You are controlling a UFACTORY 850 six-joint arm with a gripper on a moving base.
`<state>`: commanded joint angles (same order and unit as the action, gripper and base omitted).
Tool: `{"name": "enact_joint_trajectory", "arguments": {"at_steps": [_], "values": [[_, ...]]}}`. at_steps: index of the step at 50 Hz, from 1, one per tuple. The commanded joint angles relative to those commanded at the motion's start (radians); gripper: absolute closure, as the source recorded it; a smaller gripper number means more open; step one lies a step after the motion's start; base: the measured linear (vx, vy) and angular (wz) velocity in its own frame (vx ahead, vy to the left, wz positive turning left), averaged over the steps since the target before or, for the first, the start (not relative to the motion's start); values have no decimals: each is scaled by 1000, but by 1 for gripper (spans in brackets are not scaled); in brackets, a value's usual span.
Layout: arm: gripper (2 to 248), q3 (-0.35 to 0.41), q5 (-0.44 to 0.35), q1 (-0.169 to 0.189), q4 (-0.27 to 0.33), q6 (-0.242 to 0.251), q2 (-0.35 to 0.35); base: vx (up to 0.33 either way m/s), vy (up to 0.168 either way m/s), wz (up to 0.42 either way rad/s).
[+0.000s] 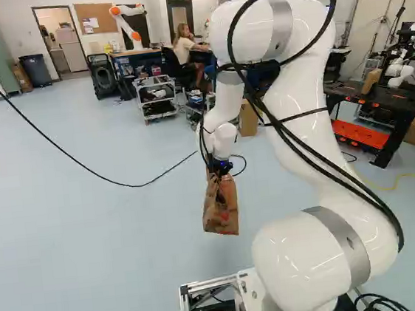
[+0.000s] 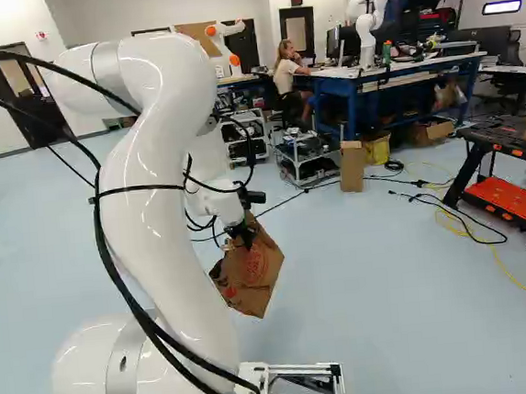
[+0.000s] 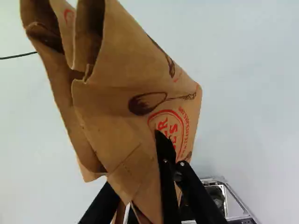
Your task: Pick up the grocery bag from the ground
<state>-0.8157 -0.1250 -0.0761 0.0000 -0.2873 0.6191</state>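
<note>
Your hand (image 2: 241, 231) is pinching the brown paper grocery bag (image 2: 254, 276), with its paper caught between the two fingers in the wrist view. You have the bag hanging off the pale floor (image 2: 413, 331), tilted under the hand. Through the wrist camera you see its folded, creased sides, a red round print and a dark spoon drawing. Your white arm (image 2: 162, 150) reaches out and comes down to the bag from above. Nearer to you than the bag is the metal frame (image 2: 339, 389) beside the arm's lowest joint. Beyond the bag and to its right in the right base view, you can see a cardboard box (image 2: 352, 167) standing on the floor, a wheeled cart (image 2: 308, 169) behind it and, farther right, a black workbench (image 2: 468, 174) with an orange lower shelf (image 2: 521, 200).
</note>
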Motion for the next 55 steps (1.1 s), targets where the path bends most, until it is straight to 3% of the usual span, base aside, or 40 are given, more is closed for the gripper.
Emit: {"name": "enact_joint_trajectory", "arguments": {"at_steps": [28, 55], "values": [[220, 84, -86, 9, 0, 33, -104, 0, 0, 0], [220, 232, -238, 24, 0, 91, -286, 0, 0, 0]]}}
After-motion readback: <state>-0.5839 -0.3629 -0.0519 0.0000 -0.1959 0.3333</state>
